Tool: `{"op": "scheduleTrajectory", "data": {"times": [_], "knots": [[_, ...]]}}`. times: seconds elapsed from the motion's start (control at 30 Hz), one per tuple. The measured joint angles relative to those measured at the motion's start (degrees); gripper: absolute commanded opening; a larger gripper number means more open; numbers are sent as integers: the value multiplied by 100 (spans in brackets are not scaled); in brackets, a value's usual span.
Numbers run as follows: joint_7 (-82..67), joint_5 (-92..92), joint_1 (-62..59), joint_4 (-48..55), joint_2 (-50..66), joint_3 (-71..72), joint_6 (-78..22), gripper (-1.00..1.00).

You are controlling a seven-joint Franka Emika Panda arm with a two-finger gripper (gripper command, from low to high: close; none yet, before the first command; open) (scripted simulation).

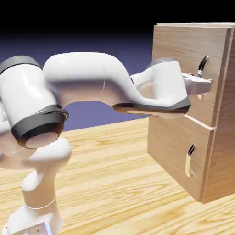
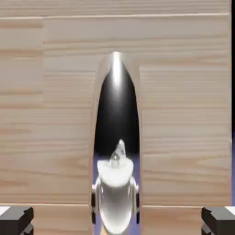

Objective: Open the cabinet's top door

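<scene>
Claw (image 2: 117, 220) fingertips sit wide either side of the top door's (image 1: 183, 50) silver handle (image 2: 117, 137), not gripping; cabinet (image 1: 174, 142) shut, on wood bench (image 1: 114, 183).

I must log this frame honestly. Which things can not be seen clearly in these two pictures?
- Exterior view: whether the fingers touch the top door's handle; the hand hides the handle's lower part.
- Exterior view: the cabinet is cut off by the right edge.
- Hand view: the handle's lower end is cut off by the bottom edge.
- Hand view: only the tips of the fingers show.
</scene>
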Motion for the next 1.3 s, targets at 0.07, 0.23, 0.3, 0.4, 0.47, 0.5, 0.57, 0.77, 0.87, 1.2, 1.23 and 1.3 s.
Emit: {"op": "scheduleTrajectory", "data": {"times": [0.07, 0.23, 0.3, 0.4, 0.47, 0.5, 0.57, 0.77, 0.87, 1.2, 1.23, 1.3], "knots": [[-1, 177, -415, -307, 68, 322, -190, -100], [-1, 645, -1453, -1014, 187, 1185, -625, -100], [-1, 846, -1869, -1272, 213, 1553, -778, -100], [-15, 1173, -2492, -1643, 222, 2126, -994, -100], [-193, 1536, -2886, -1973, 103, 2540, -1239, -100], [-304, 1735, -3070, -2145, 23, 2747, -1378, -100], [-218, 1906, -3481, -2300, 58, 3135, -1420, -100], [-6, 2466, -4699, -2701, 76, 4325, -1469, -100], [0, 2857, -5297, -2916, -14, 4948, -1500, -100], [0, 4243, -7324, -3436, -524, 7007, -1223, -100], [0, 4380, -7532, -3471, -592, 7204, -1157, -100], [-2, 4654, -7947, -3534, -741, 7588, -1008, -100]]}}
